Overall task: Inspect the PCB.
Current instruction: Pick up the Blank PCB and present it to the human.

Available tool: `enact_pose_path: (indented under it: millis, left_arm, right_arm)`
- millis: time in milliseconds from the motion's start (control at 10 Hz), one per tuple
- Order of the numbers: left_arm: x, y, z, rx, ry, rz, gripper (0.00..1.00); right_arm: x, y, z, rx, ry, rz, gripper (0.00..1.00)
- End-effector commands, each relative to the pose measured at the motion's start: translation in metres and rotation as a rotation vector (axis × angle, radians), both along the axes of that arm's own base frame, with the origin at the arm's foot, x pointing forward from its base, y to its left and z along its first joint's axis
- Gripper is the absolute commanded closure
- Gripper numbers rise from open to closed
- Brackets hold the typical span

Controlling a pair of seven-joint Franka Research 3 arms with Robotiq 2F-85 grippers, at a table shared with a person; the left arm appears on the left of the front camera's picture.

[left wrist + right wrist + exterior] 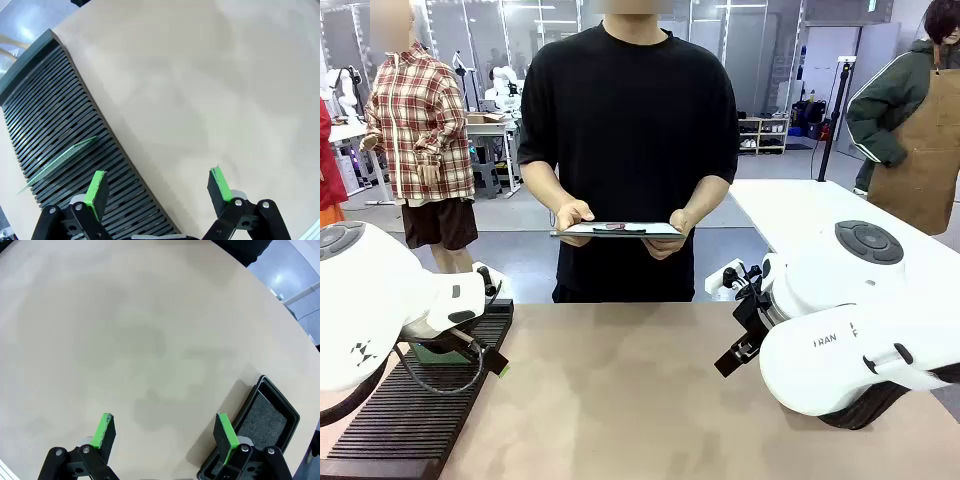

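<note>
The PCB (60,160), a thin green board, stands on edge and leans in a slot of the black slotted rack (55,115). My left gripper (156,175) hangs open above the rack's near edge and the bare table, with the PCB off to the left of its left finger. Nothing is between its green pads. My right gripper (164,417) is open too, over bare tabletop. Across the table a person holds a white clipboard (617,230) flat in both hands.
The slotted rack (410,420) lies along the table's left side under my left arm. A black shallow tray (260,425) with a grey speckled floor sits just right of my right gripper's right finger. The tan tabletop (620,400) lies between the arms.
</note>
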State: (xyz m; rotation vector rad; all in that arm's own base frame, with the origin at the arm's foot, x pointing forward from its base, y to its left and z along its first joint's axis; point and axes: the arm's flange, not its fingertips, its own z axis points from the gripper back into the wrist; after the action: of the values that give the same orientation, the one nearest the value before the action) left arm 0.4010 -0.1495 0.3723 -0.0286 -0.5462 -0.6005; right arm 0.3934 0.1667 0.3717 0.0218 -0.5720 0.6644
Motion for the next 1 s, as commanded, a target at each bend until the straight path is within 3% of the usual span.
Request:
enact_pose_path:
  millis: [0,800,900]
  left_arm:
    - [0.0,0.0,0.0,0.0,0.0,0.0,0.0]
    - [0.0,0.0,0.0,0.0,0.0,-0.001,0.0]
    - [0.003,-0.002,0.025,0.024,-0.016,-0.037,0.0]
  right_arm:
    - [0.0,0.0,0.0,0.0,0.0,0.0,0.0]
    - [0.0,0.0,0.0,0.0,0.0,0.0,0.0]
    - [0.0,0.0,0.0,-0.001,-0.001,0.001,0.0]
